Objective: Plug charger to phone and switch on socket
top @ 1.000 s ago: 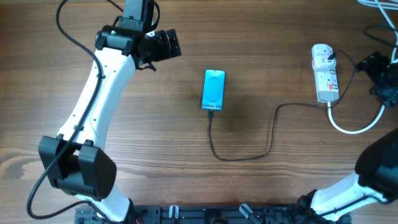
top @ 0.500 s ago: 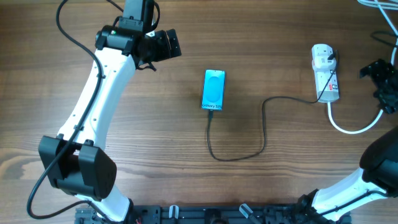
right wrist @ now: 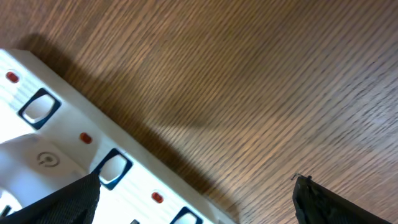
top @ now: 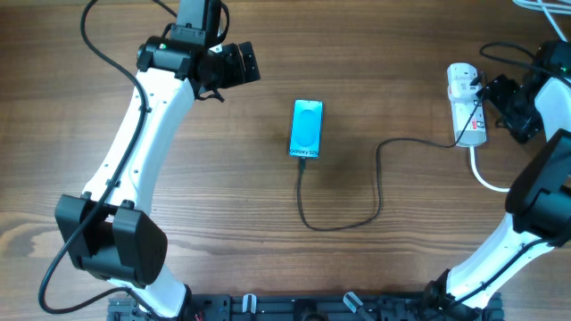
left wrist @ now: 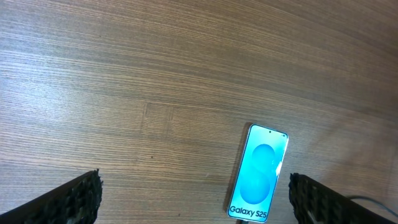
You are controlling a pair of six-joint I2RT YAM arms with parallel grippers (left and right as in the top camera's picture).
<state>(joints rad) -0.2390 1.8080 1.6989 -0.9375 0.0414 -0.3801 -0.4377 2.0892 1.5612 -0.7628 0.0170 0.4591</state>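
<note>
On my left wrist feed the phone (left wrist: 260,182) lies flat on the bench (left wrist: 124,74) with its cyan screen up. I can read "Galaxy S25" in dark letters along the short edge nearest the camera. Overhead that same writing is too small for me to read.

The socket (top: 466,114) carries a label (top: 474,125) with a red mark on its near half, but I cannot read the print. On my right wrist feed its white face shows a row of dark-framed rocker switches (right wrist: 114,167), each with a small red dot (right wrist: 86,137) beside it. There is also a faint round embossed symbol I can't make out.

The left end effector (left wrist: 194,198) is spread wide. Its fingertips sit at the lower corners of the wrist feed, with bare bench between them and the phone just inside the right one. It holds nothing and touches nothing. Overhead it hangs well apart from the phone, left of the middle of the bench.

The right end effector (right wrist: 196,193) is also spread wide and empty. Overhead it sits just beside the far end of the socket, on the outer side. Whether a finger touches the socket, I cannot tell.

The charger (top: 379,178) loops across the bench from the socket, and its tip meets the lettered edge of the phone. I cannot tell whether it is fully seated.
</note>
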